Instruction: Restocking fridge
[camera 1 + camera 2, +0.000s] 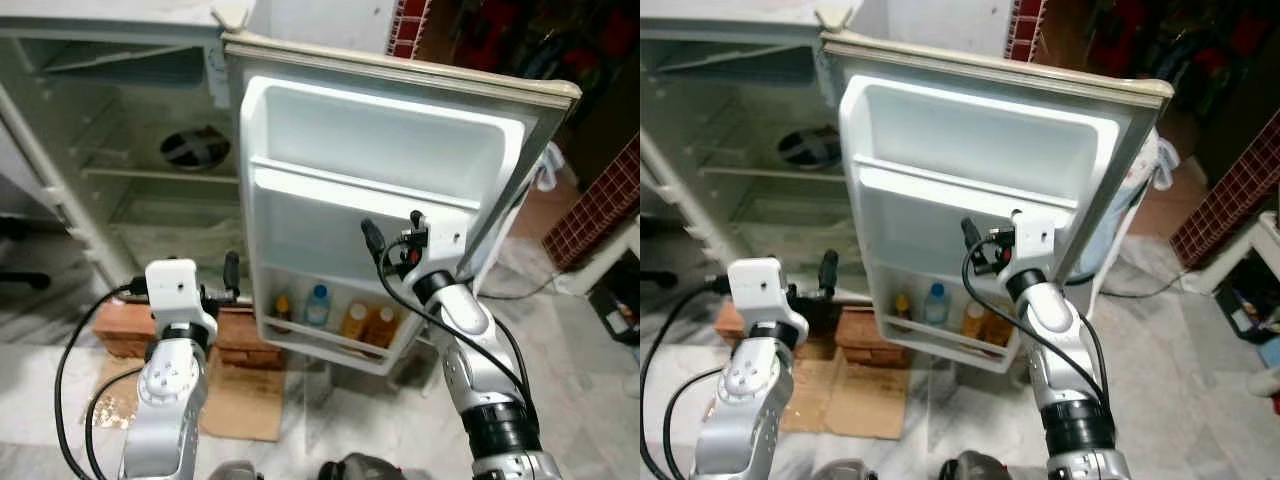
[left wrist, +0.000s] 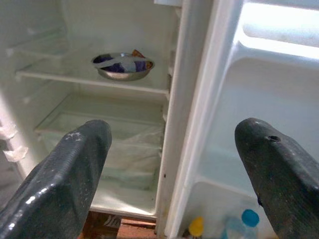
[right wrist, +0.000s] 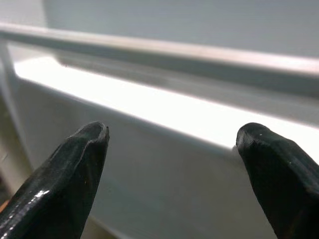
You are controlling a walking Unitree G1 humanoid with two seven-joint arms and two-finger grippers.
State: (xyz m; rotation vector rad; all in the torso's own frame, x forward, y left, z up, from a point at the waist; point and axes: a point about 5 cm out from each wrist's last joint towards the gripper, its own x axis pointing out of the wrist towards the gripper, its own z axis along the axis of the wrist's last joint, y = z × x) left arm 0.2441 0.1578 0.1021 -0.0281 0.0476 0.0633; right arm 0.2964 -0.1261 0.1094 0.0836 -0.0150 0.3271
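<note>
Both grippers' fingers spread, empty, before open fridge door [image 1: 380,140]; door-shelf bottles [image 1: 317,305], labels seemingly unreadable.

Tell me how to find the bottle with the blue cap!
Start at the open white fridge door and look down to its lowest shelf, where a row of small bottles stands. The clear plastic bottle with the blue cap is second from the left, between a small yellow-capped bottle and two amber juice bottles. No other bottle there has a blue cap.
</note>
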